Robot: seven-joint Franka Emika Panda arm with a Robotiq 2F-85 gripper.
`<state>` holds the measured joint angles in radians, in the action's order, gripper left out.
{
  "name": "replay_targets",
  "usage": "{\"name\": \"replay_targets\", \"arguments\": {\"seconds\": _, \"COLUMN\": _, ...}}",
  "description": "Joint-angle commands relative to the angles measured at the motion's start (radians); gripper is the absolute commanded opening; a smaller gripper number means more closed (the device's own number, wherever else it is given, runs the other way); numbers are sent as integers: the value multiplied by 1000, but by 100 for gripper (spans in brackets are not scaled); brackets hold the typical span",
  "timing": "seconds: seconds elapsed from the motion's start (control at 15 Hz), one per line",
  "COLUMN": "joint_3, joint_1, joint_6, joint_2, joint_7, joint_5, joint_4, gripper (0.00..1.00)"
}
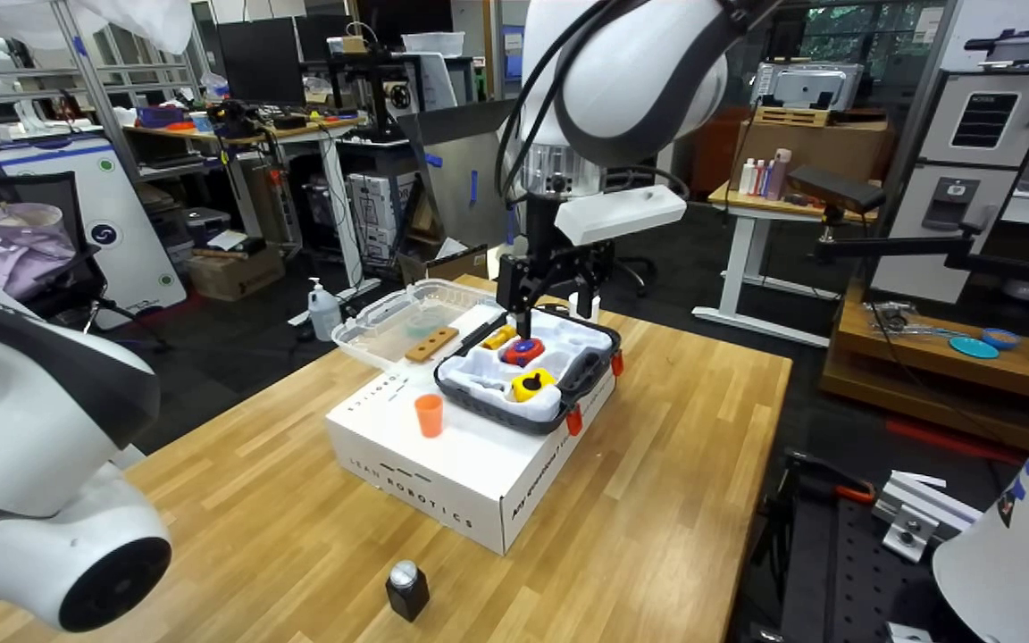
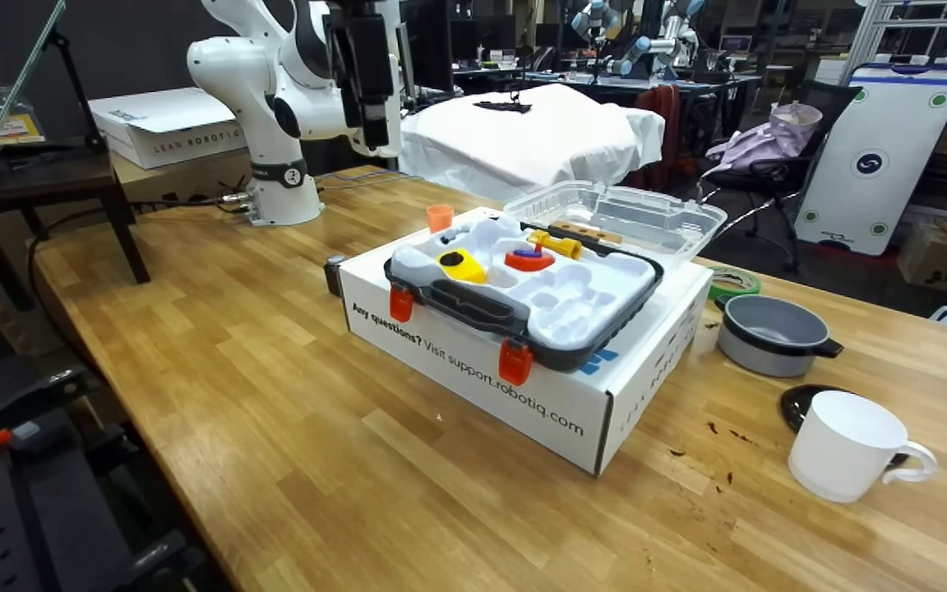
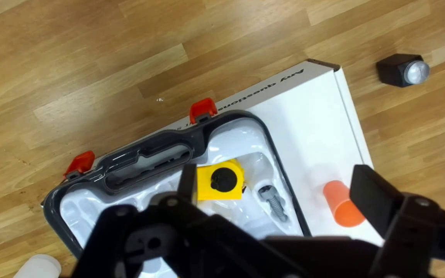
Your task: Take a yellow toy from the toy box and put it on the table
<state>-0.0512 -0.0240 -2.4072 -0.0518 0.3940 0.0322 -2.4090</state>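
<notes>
Over the brown wooden table (image 2: pixel 342 427), we judged approach in hand. Its white cardboard box (image 2: pixel 473 386) read "LEAN ROBOTICS" and "Any questions? Visit support.robotiq.com". The dark plastic toy case (image 2: pixel 576 312) lay atop; above, the black two-fingered gripper (image 3: pixel 274 187) hung empty, jaws wide. Our likely target, the case's boxy yellow plastic toy (image 3: pixel 222 179), sat at the gripper's nine o'clock in the wrist view; we needed to align, then descend.

A wooden counter (image 2: pixel 276 386) carries a white box (image 1: pixel 443 460), a small black object (image 3: pixel 402 70), green tape (image 2: pixel 741 289), a grey pot (image 2: pixel 757 353) and a white mug (image 2: pixel 843 448). A black dish (image 2: pixel 796 403), partly hidden by the mug, seems to lie there.
</notes>
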Motion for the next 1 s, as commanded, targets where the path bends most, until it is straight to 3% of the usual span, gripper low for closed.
{"name": "replay_targets", "arguments": {"seconds": 0.0, "joint_3": 30, "joint_1": 2, "joint_6": 1, "joint_2": 114, "joint_7": -10, "joint_5": 39, "joint_4": 96, "gripper": 100}}
{"name": "replay_targets", "arguments": {"seconds": 0.07, "joint_3": 32, "joint_1": 11, "joint_6": -1, "joint_2": 66, "joint_7": -1, "joint_5": 11, "joint_4": 50, "gripper": 100}}
{"name": "replay_targets", "arguments": {"seconds": 0.93, "joint_3": 53, "joint_1": 8, "joint_6": -15, "joint_2": 160, "joint_7": -2, "joint_5": 59, "joint_4": 115, "gripper": 100}}
